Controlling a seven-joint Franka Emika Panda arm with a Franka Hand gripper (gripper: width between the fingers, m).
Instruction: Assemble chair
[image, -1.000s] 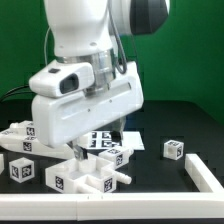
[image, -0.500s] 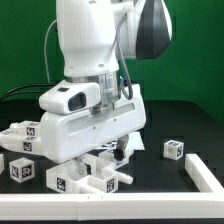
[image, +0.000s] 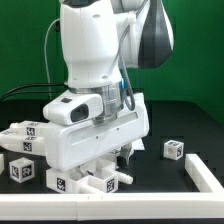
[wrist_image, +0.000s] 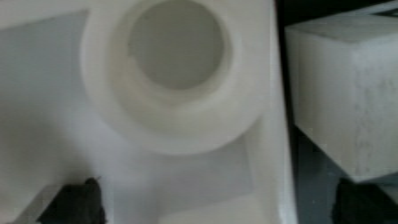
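Note:
Chunky white chair parts with square tags lie on the black table. In the exterior view a boxy white piece (image: 92, 181) lies right under my hand, and my gripper (image: 106, 163) is mostly hidden behind the hand's white body. In the wrist view a white slab with a round hole (wrist_image: 169, 80) fills the picture, very close. My gripper (wrist_image: 214, 205) is open. Its dark fingertips (wrist_image: 75, 203) stand on either side of one wall of the slab, with a gap on one side. A second white block (wrist_image: 347, 90) lies beside the slab.
Tagged white blocks lie at the exterior view's left (image: 20, 170) and behind them (image: 28, 135). A small tagged cube (image: 174, 149) sits at the right. A white rail (image: 206, 176) borders the table at the right and front. The marker board (image: 137, 146) peeks out behind the hand.
The arm has come down and shifted a little to the exterior view's right, so the hand now sits low over the boxy white piece. The parts have not moved.

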